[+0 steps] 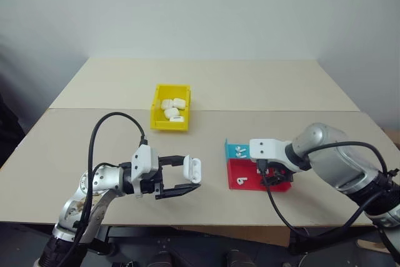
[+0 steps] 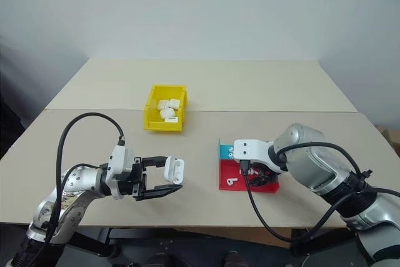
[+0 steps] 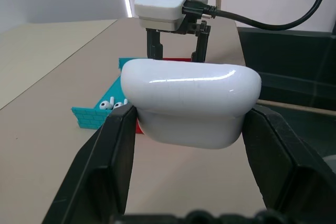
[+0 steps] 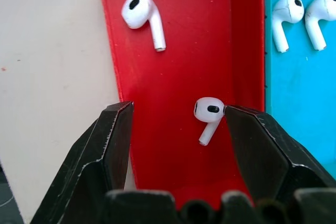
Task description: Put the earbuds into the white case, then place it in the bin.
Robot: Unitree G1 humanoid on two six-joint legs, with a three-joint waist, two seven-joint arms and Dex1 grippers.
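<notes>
Two earbuds (image 4: 209, 114) lie under the spread right gripper (image 4: 178, 121); left gripper (image 1: 185, 181) clamps the white case (image 1: 192, 170).

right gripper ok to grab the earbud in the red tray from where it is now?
Probably yes. The right gripper hangs open over the red tray, and one earbud lies between its fingers, close against one finger. Nothing covers it. The tray wall beside that finger may crowd the closing.

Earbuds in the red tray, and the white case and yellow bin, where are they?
earbuds (image 4: 209, 109): right wrist view, rounded head.
white case (image 3: 191, 103): left wrist view, glossy front.
yellow bin (image 1: 169, 124): left eye view, front wall.
</notes>
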